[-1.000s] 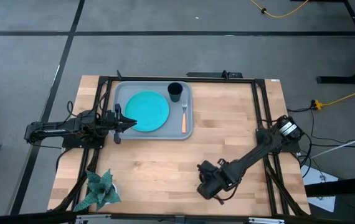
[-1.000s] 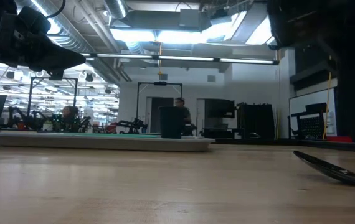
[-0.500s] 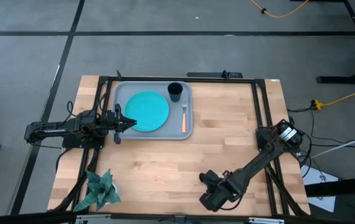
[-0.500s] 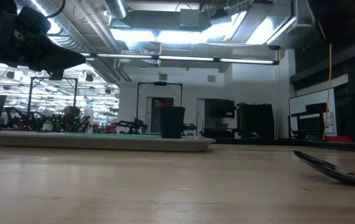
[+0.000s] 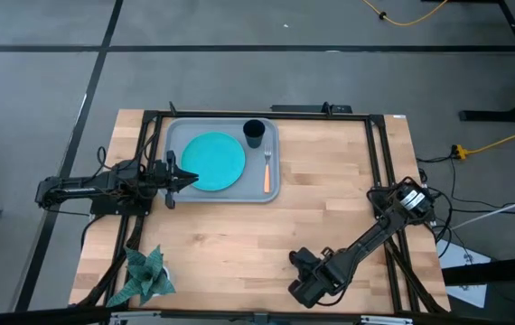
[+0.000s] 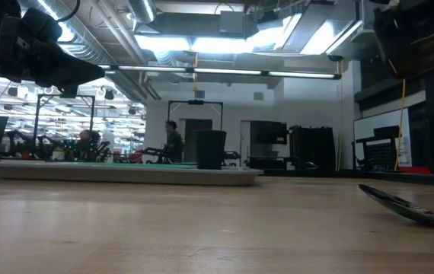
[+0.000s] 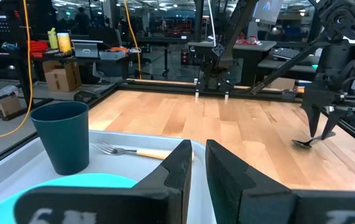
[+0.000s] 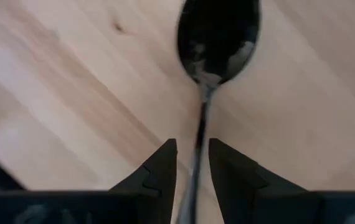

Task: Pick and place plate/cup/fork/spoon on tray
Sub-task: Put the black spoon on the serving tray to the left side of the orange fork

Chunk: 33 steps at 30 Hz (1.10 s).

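Observation:
The grey-blue tray [image 5: 274, 190] lies at the table's far left and holds the turquoise plate [image 5: 214, 161], the dark cup [image 5: 254, 133] and the orange-handled fork [image 5: 267, 171]. My left gripper [image 5: 188, 179] hovers shut and empty over the plate's left edge. The dark spoon [image 8: 218, 43] lies on the wood near the table's near edge, and also shows in the low view [image 6: 407, 205]. My right gripper [image 8: 193, 146] points down over it, narrowly open. Its fingers stand on either side of the spoon's handle [image 8: 199, 134]. In the high view my right gripper [image 5: 304, 291] hides the spoon.
A small green plant [image 5: 145, 275] stands at the table's near left corner. Bare wood [image 5: 239, 244] lies between the tray and the spoon. A dark metal frame [image 5: 379, 153] runs along the table's edges. A person [image 6: 173, 141] walks in the room behind.
My right gripper has gone toward the table's near edge and now stands over the spoon. The spoon has stayed where it was on the wood. A person in the room behind has walked toward the left.

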Available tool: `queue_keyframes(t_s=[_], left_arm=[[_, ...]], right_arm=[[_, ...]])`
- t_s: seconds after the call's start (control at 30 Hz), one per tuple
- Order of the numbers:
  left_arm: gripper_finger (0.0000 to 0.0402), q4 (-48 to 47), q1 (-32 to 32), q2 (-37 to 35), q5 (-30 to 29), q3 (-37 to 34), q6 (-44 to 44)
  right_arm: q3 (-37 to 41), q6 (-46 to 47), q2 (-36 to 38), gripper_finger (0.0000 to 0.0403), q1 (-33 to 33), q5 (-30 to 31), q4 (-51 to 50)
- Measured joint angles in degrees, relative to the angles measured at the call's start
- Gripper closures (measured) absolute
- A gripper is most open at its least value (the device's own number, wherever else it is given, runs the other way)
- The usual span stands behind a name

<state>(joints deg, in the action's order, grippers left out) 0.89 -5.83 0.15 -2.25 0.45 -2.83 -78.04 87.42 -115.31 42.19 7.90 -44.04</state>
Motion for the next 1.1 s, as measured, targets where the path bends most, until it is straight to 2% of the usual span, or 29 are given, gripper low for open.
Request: queue_keyframes(t_s=[0.73,1.1], left_arm=[[0.0360,0.0,0.0,0.0,0.0,0.0,0.0],[0.0360,0.0,0.0,0.0,0.0,0.0,0.0]], right_arm=[[-0.3,3.0,-2.1,0.0307,-1.6,-0.9,-2.0],[-0.1,3.6,-2.1,0.0392,-1.7,-1.6,-2.8]])
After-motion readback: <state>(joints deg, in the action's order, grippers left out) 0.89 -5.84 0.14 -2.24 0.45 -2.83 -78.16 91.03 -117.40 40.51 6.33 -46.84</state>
